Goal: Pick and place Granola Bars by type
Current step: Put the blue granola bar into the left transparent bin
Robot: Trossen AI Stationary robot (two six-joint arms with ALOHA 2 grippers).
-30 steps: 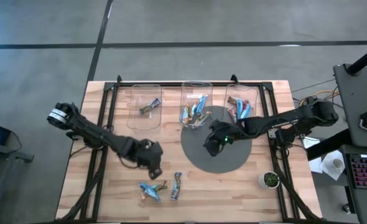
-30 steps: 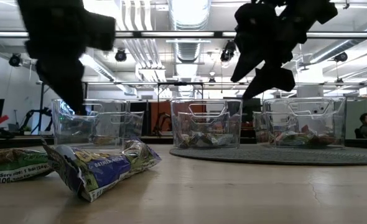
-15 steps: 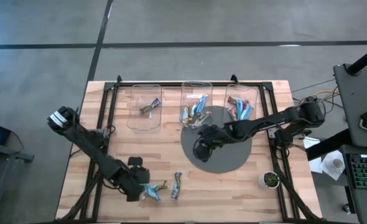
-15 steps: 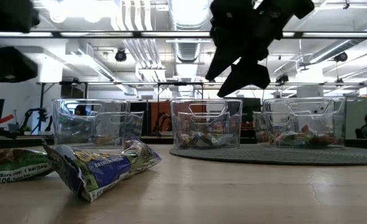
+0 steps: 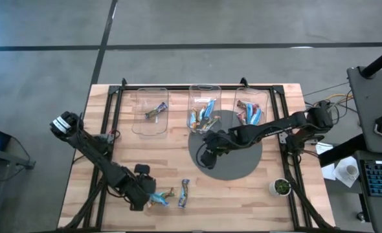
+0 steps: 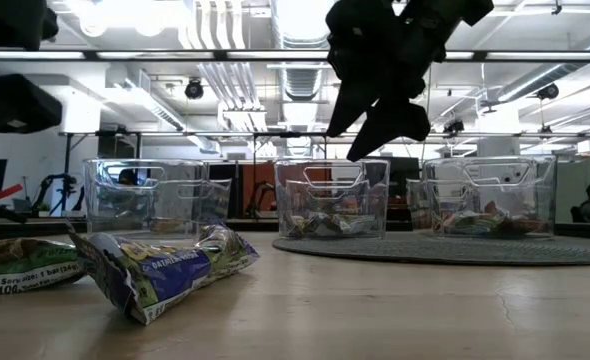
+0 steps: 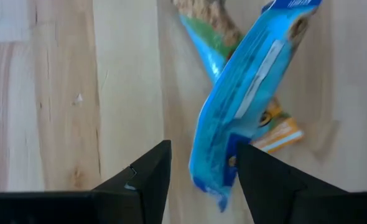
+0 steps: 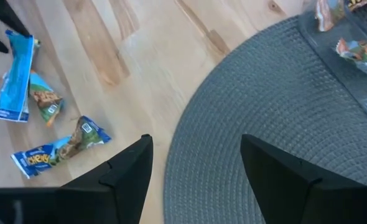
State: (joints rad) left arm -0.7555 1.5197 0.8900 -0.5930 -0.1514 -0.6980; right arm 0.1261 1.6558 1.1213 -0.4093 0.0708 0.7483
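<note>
Blue bar (image 6: 160, 268) label faces camera, wrapper print too blurred to read.

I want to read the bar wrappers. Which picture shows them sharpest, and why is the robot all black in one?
Left wrist view: the blue bar is close but soft and blurred. Low view: the nearest bar is sharpest, with print showing; bright ceiling lights behind turn the right gripper into a black shape. High view: evenly lit, but the bars are too small to read.
</note>
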